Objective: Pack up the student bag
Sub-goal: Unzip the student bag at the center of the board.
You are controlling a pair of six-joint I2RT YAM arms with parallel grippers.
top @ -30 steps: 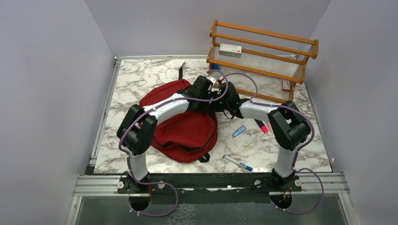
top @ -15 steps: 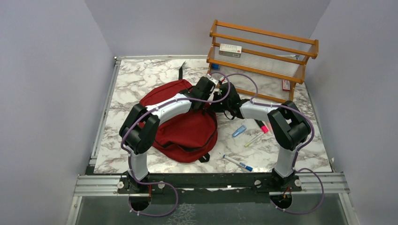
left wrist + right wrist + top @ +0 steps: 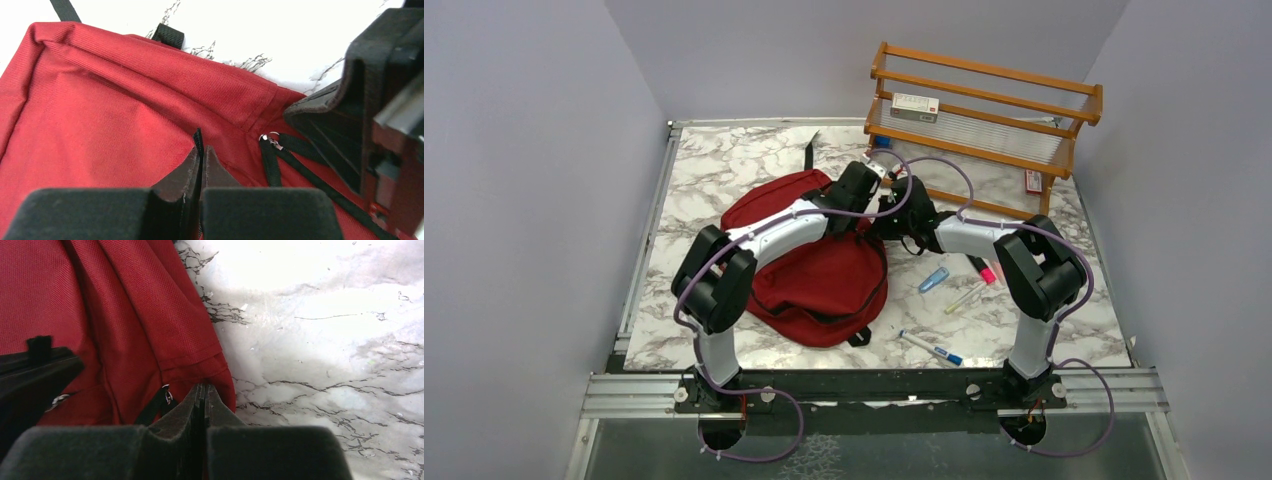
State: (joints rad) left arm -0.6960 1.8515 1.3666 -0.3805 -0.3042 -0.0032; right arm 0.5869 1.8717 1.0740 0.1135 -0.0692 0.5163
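"Top external view, starting at the left: where is the bag?"

"The dark-red backpack [image 3: 819, 275] lies flat on the marble table [image 3: 714, 170], left of centre. A black strap [image 3: 810, 152] trails off its far edge. Both arms reach to its far right corner."

"How is the left gripper [image 3: 201, 150] set?"

"Its wrist camera shows the fingers pressed together, with a thin black tab [image 3: 198, 136] sticking up between the tips, low over the red fabric. Just to its right a metal zip pull [image 3: 270, 136] with a black cord lies on the bag."

"And the right gripper [image 3: 204, 390]?"

"Its fingers are together too, with the tips at the hem of the bag's corner. I cannot tell if fabric is pinched between them."

"Further right?"

"Loose on the marble are a blue marker [image 3: 933, 279], a pink highlighter [image 3: 986, 271], a pale pen [image 3: 965, 297] and a blue-and-white pen [image 3: 931, 349]. Behind them stands a wooden rack [image 3: 984, 75]."

"Any writing?"

"A white box [image 3: 914, 107] on the rack has print too small to read. A small red-and-white tag [image 3: 1033, 181] by the rack's right leg is just as unreadable."
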